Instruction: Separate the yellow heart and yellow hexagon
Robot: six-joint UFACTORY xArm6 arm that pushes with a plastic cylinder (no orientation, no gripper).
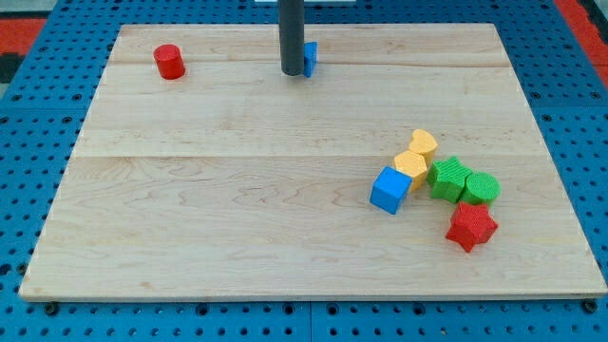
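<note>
The rod stands at the top of the table, far from the two yellow blocks.

The tip is beside a blue block that is half hidden behind the rod; no pincer is on this arm. The yellow heart and the yellow hexagon touch each other at the right. A blue cube touches the hexagon. Close by are a green star, a green block and a red star. A red cylinder stands alone at top left.

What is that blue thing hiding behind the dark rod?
A blue block pokes out at the view's right of my tip. Only its right edge shows; the rod covers the rest, so its shape is unclear.
</note>
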